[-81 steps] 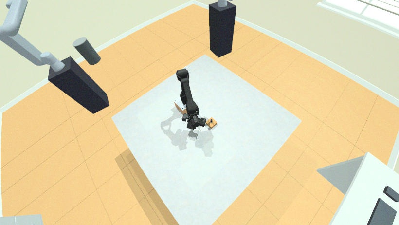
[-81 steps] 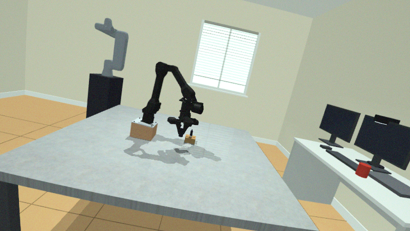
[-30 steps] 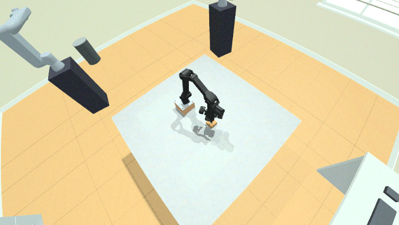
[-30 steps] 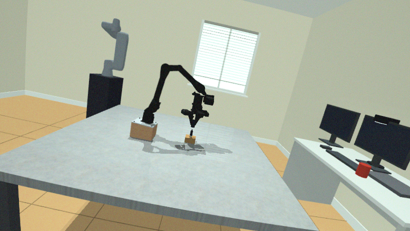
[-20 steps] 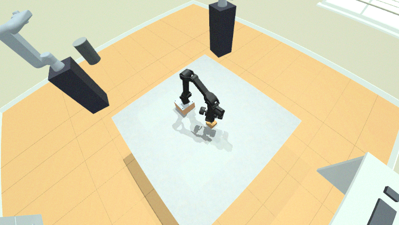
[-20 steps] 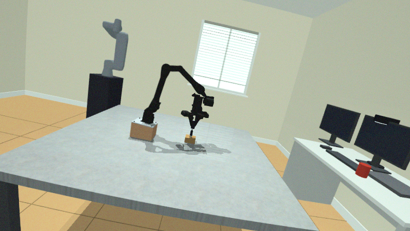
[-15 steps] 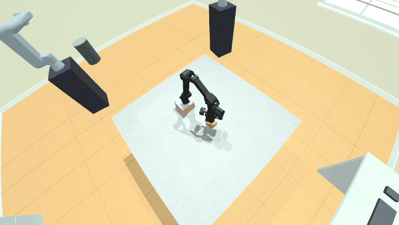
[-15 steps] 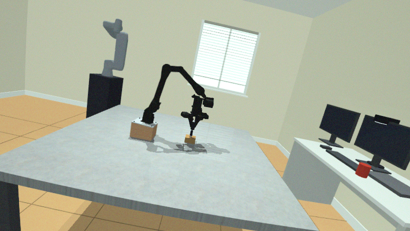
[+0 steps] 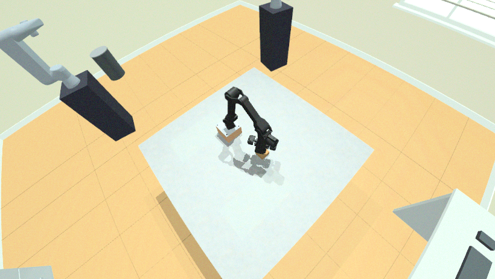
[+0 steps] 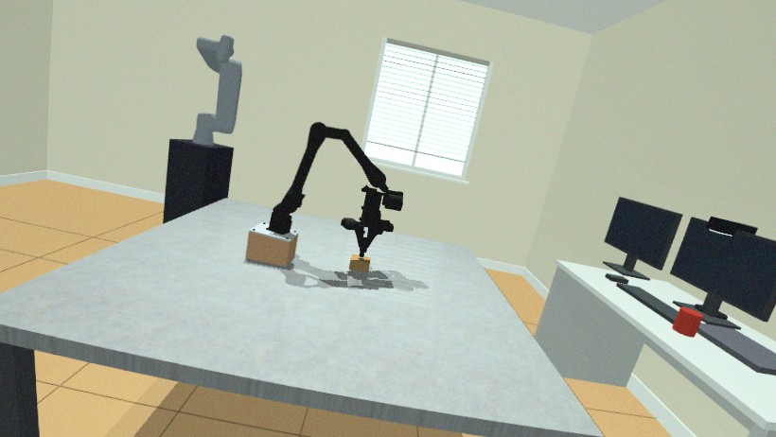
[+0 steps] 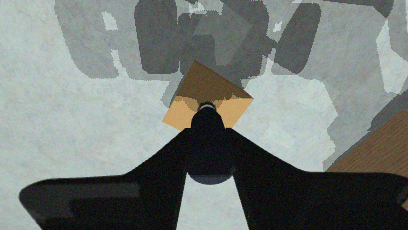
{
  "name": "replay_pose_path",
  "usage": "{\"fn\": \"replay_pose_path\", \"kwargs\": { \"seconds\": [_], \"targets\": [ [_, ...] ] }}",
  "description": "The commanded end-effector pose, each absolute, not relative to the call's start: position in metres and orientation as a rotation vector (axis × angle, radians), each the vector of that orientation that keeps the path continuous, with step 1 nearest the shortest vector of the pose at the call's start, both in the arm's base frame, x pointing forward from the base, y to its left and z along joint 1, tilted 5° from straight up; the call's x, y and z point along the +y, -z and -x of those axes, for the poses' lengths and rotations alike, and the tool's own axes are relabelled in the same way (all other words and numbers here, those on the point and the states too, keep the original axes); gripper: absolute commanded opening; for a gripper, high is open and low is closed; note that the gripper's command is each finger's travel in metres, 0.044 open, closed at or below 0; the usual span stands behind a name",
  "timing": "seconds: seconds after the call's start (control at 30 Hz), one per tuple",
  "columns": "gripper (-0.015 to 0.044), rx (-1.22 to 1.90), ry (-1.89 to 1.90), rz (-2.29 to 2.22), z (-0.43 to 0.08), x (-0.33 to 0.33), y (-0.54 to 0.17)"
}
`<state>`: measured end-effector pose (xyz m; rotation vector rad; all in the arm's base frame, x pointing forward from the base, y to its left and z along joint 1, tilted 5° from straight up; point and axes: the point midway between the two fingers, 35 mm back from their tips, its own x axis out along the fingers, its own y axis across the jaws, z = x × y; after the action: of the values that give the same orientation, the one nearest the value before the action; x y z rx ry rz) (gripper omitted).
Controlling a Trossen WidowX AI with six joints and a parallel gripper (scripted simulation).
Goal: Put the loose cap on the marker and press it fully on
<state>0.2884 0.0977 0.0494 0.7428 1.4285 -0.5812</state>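
The gripper (image 9: 262, 152) (image 10: 362, 253) (image 11: 207, 133) points down over the holder block (image 9: 262, 158) (image 10: 359, 264) (image 11: 202, 85), its two fingers clamped on the dark cap (image 11: 207, 145). In the wrist view the cap sits between the fingertips, with the block below it and reaching out past it. A small pale-edged ring (image 11: 207, 105) shows at the cap's far edge, above the block; the marker itself is mostly hidden, so I cannot tell how far on the cap is. The block rests on the grey worktop (image 9: 242, 208) (image 10: 282, 336) (image 11: 60, 110), directly beneath the gripper.
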Motion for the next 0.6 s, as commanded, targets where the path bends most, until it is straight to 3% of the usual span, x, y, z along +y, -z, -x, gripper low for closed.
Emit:
{"fn": "replay_pose_path", "kwargs": {
  "seconds": [0.0,0.4,0.57],
  "targets": [
    [0.0000,1.430,0.586,-0.744,-0.2881,0.0980,-0.0425],
    [0.0000,1.430,0.586,-0.744,-0.2880,0.0985,-0.0340],
    [0.0131,1.433,0.584,-0.741,-0.2876,0.0983,-0.0346]
  ]
}}
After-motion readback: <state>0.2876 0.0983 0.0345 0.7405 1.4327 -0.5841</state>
